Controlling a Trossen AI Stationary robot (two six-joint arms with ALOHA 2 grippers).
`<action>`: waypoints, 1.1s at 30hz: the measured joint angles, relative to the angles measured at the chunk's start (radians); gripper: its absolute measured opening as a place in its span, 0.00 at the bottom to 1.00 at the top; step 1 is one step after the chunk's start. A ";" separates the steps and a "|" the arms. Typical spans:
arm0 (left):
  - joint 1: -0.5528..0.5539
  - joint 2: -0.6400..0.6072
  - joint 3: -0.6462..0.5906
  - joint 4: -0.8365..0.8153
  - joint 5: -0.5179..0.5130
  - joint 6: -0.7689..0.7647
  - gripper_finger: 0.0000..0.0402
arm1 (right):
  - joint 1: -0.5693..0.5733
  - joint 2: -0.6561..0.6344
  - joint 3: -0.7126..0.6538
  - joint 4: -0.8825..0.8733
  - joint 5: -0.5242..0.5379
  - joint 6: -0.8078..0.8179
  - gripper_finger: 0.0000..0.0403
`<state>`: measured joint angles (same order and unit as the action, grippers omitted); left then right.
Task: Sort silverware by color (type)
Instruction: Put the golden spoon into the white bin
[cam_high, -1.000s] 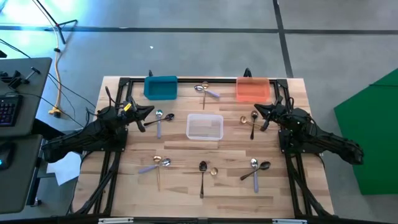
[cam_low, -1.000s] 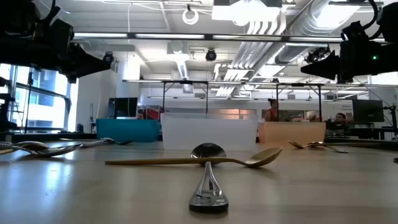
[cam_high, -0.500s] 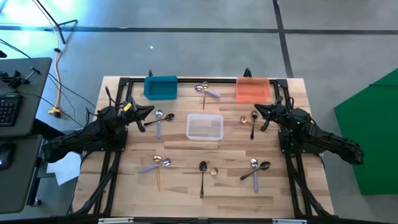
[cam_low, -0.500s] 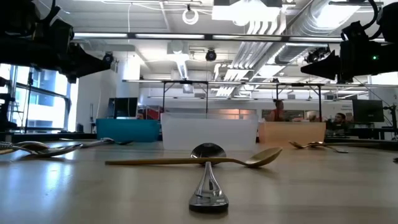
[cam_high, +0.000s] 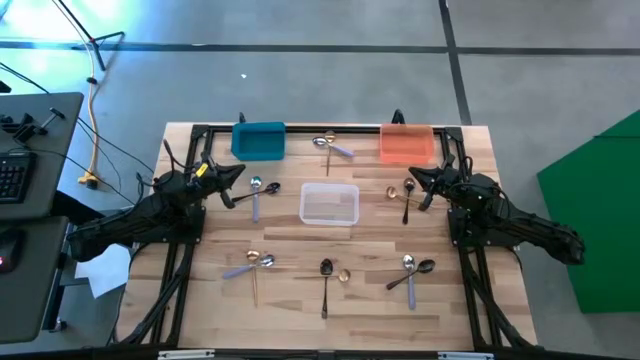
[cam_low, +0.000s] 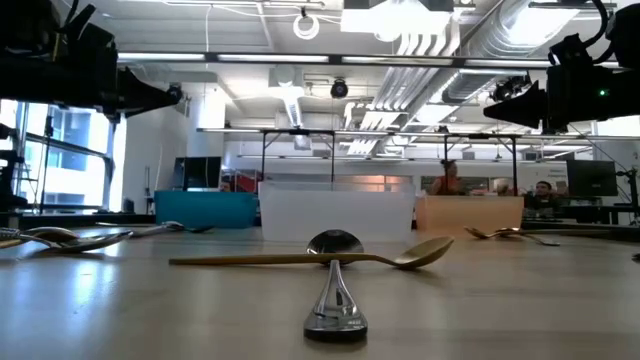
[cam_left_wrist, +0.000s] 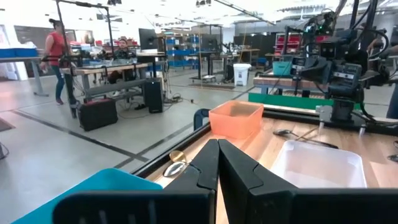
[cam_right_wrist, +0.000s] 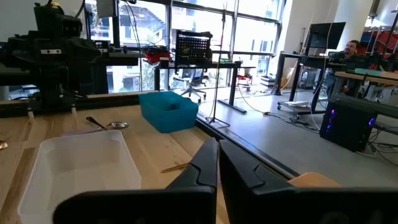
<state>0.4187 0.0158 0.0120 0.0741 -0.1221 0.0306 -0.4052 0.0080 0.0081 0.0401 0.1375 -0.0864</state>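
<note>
Spoons (cam_high: 326, 272) lie scattered across my bench (cam_high: 290, 305), none yet sorted. I hold the left gripper (cam_high: 238, 171) and right gripper (cam_high: 413, 176) raised, fingers pressed together and empty, flanking the clear bin (cam_high: 329, 204); blue bin (cam_high: 258, 140) and orange bin (cam_high: 406, 143) wait beyond.

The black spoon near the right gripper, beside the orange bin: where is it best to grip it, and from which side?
Probably mid-handle, from straight above. The black spoon lies flat, handle toward the table's near edge, and its bowl sits close to a gold spoon. The right gripper, shut, must open first.
</note>
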 joint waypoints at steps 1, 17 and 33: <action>0.000 0.000 0.000 -0.001 0.003 0.000 0.00 | 0.000 0.000 0.000 0.000 0.000 0.000 0.00; 0.000 0.000 0.000 0.050 0.023 -0.067 0.00 | 0.000 0.000 0.000 0.140 -0.005 0.002 0.00; 0.000 0.013 0.000 0.019 0.026 -0.157 0.00 | 0.000 0.185 0.126 0.118 -0.048 0.166 0.00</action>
<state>0.4187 0.0289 0.0117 0.0929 -0.0966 -0.1265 -0.4049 0.1932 0.1339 0.1583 0.0892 0.0799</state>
